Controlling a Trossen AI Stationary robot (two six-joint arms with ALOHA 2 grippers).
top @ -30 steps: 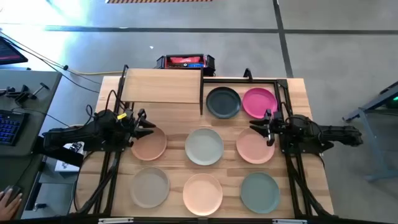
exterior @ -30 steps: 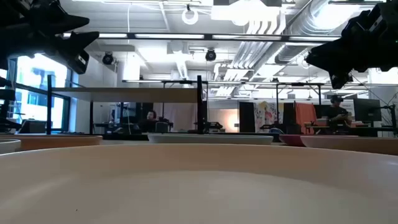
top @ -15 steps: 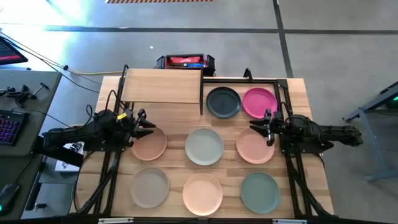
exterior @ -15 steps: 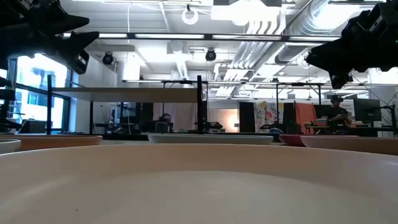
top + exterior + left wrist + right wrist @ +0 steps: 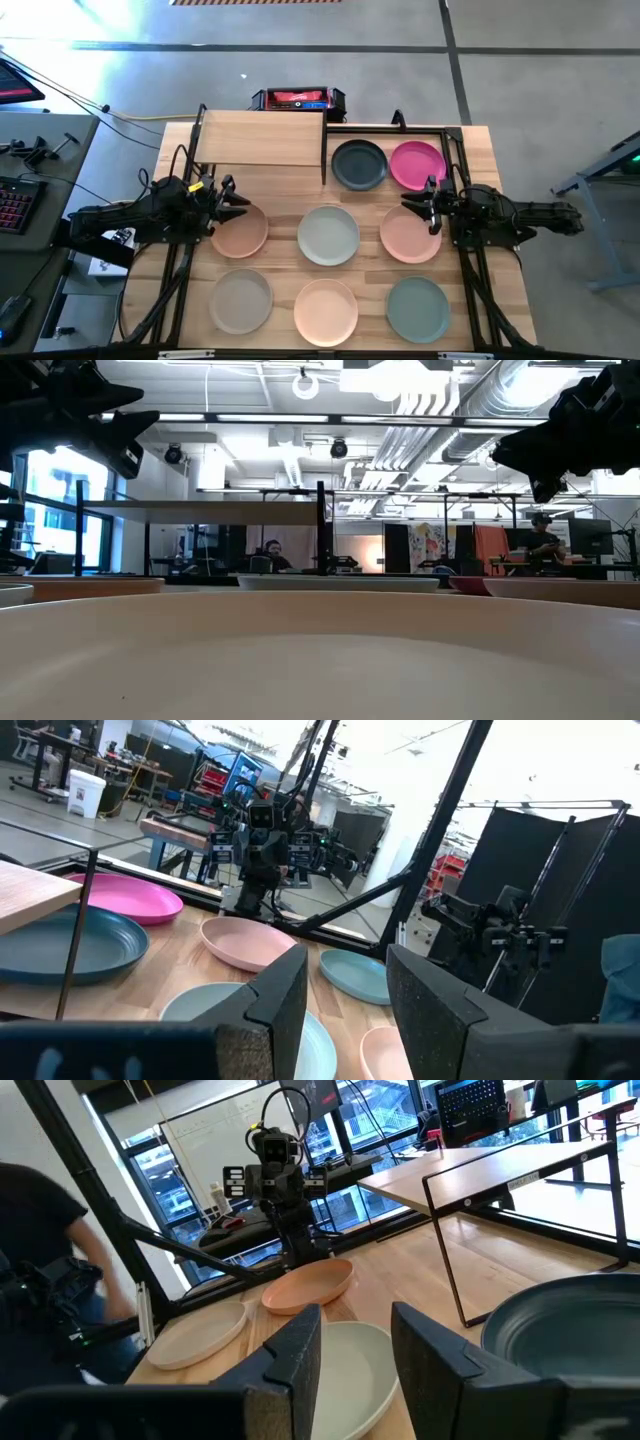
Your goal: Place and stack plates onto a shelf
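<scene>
**Friend:** Where are your jaws right now?

**Me:** My left jaws point(image 5: 236, 200) hang over the far edge of a peach plate point(image 5: 240, 232) on the left side of the desk point(image 5: 480, 140). My right jaws point(image 5: 420, 205) hang by the far edge of a pink-peach plate point(image 5: 408, 238) on the right side. Both pairs are spread apart and hold nothing.

**Friend:** And the plates?

**Me:** All eight lie flat on the desk, none stacked. A dark grey plate point(image 5: 359, 164) and a magenta plate point(image 5: 417, 164) sit at the back. A pale sage plate point(image 5: 328, 235) sits in the middle. A beige-grey plate point(image 5: 240, 299), another peach plate point(image 5: 326, 309) and a green plate point(image 5: 417, 308) sit at the front. The shelf point(image 5: 262, 139) is at the back left, with nothing on it.

**Friend:** What could go wrong?

**Me:** The plates are shallow and lie flat. I think I can only pinch a thin rim. If I grab too little of it, the plate may slip and drop.

**Friend:** Anything else?

**Me:** The plates are close together. Tipping one up could bump the one beside it. The shelf has thin black legs, and the dark grey plate sits just beside one. My right arm also has a long reach across to the shelf, so my arms might bump.
</scene>
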